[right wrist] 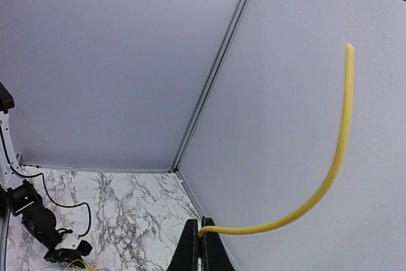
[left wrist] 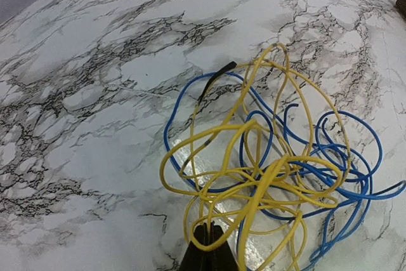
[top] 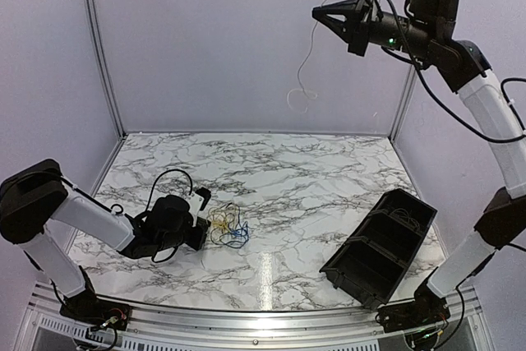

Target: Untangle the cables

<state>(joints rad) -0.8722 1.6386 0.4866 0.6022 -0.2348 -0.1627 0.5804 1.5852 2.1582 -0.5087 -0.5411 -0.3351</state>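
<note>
A tangle of yellow cables (left wrist: 194, 136) and blue cables (left wrist: 363, 179) lies on the marble table (top: 312, 178), left of the middle (top: 228, 228). One yellow cable has a black end (left wrist: 219, 71). My left gripper (top: 207, 228) sits low at the tangle's left edge. In the left wrist view its fingers (left wrist: 209, 236) are shut on a yellow loop at the near side of the tangle. My right gripper (top: 316, 14) is raised high at the back right. It is shut (right wrist: 203, 225) on one end of a single yellow cable (right wrist: 330, 176), which hangs free in the air (top: 311, 55).
A black compartment bin (top: 382, 244) lies tilted on the table at the right, near the right arm's base. Grey walls close the back and both sides. A metal rail runs along the near edge (top: 263, 318).
</note>
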